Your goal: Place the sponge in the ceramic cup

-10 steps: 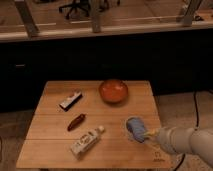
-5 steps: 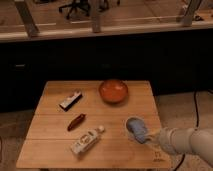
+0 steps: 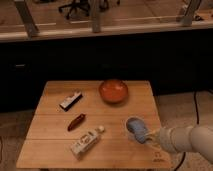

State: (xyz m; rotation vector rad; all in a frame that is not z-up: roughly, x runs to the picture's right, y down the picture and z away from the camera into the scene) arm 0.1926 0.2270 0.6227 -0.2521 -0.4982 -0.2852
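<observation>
the robot's grey arm is reaching in over the right edge of the pale wooden tabletop (image 3: 55,150), close to the front right corner, and its gripper (image 3: 148,136) is sitting right against the small soft blue sponge (image 3: 139,132). across the last second the arm is barely moving. the blue mass is shifting only slightly and is now looking rounder, with a pale curved rim on its far left side that i am taking for the small white ceramic cup (image 3: 131,121). the sponge is appearing to sit at or in the cup's mouth, but i cannot tell whether it is fully inside, nor whether the gripper is clamping it or letting it go. to my eye this is pointing to the placing being at or near its end. the wide red-orange bowl (image 3: 113,90) near the back edge and the white labelled bottle (image 3: 86,142) toward the front edge are staying put.
</observation>
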